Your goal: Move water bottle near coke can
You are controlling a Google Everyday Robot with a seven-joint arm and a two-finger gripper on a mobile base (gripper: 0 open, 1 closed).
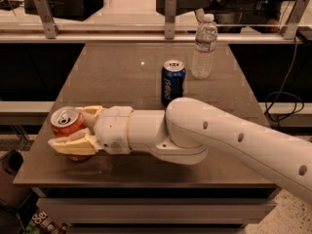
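The water bottle (204, 45) stands upright at the far right of the table, clear with a white cap and a pale label. The coke can (65, 121) stands upright at the front left, red with a silver top. My gripper (68, 128) is at the coke can, far from the bottle. It is partly closed and closing, with one cream finger (90, 112) behind the can and the other (70, 144) in front of it, hiding the can's lower part. I cannot tell whether the fingers touch the can.
A blue Pepsi can (173, 82) stands mid-table, between the coke can and the bottle. My white arm (219, 140) crosses the front right of the brown table (117, 77). A railing with metal posts (169, 16) runs behind the table's far edge.
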